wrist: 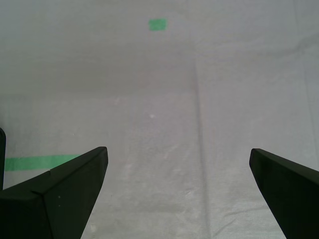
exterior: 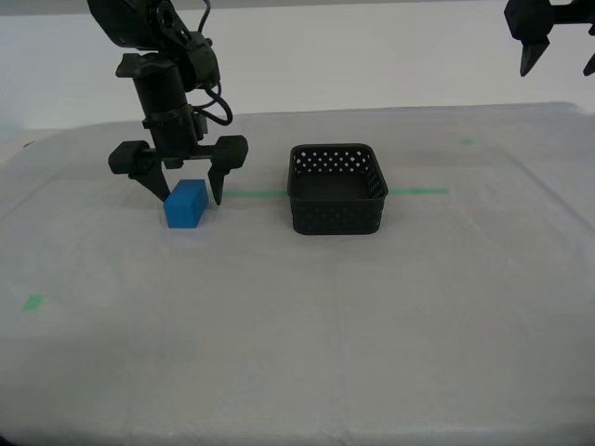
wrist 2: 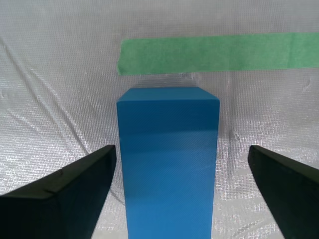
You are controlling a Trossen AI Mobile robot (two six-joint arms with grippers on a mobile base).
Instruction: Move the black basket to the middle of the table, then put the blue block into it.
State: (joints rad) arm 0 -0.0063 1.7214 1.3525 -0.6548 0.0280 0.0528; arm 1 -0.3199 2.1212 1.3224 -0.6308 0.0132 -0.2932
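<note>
No writing shows anywhere. My second gripper (exterior: 190, 192) points straight down, jaws spread wide astride the one blue block (exterior: 186, 204), not touching it. One black basket (exterior: 337, 189) sits mid-table (exterior: 297, 325), at the block's three o'clock. My first gripper (exterior: 558, 65) hangs high, jaws released.

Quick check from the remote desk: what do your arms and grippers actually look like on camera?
Both are matte black. My second gripper has two tapered, pointed fingers on a wide crossbar beneath a cylindrical wrist, with black cables looping beside it. My first gripper shows matching pointed black fingers. No markings visible.
</note>
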